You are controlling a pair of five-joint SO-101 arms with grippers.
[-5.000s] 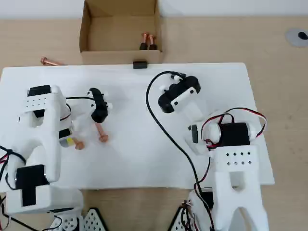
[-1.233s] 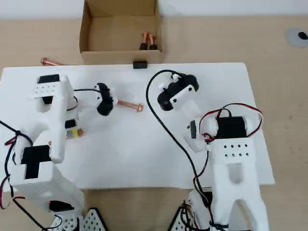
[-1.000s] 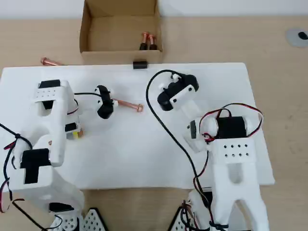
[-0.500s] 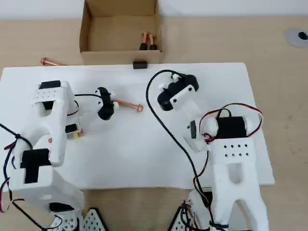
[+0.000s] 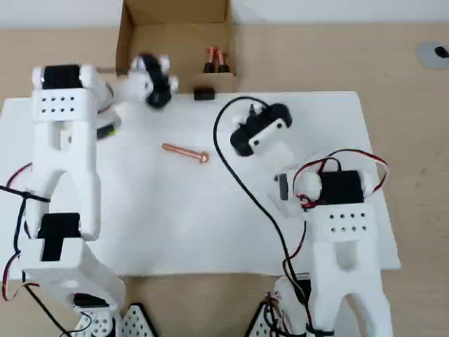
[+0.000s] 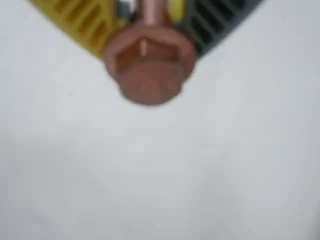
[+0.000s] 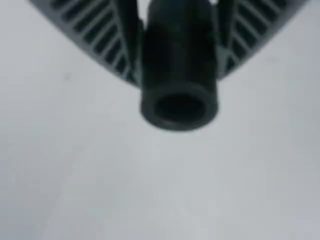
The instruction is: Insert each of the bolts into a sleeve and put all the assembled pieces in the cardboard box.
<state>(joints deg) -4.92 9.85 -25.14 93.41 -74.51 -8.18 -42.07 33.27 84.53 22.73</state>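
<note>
Left arm (image 5: 66, 140) now by box (image 5: 184, 83); left hand (image 6: 150, 17) clenched on bolt (image 6: 149, 67) (right hand (image 7: 179, 30): sleeve (image 7: 179, 75)).

Both arms are white, blocky printed shells. The left arm (image 5: 66, 161) and the right arm (image 5: 344, 232) each carry black servo blocks and a segment with a grid of small holes. A black cable (image 5: 242, 186) loops up to the black-and-white right end effector (image 5: 256, 133), and red wires (image 5: 365, 167) curl over its motor. The left end effector (image 5: 157, 83), blurred, seems black. It has one yellow ribbed finger (image 6: 85, 22).
</note>
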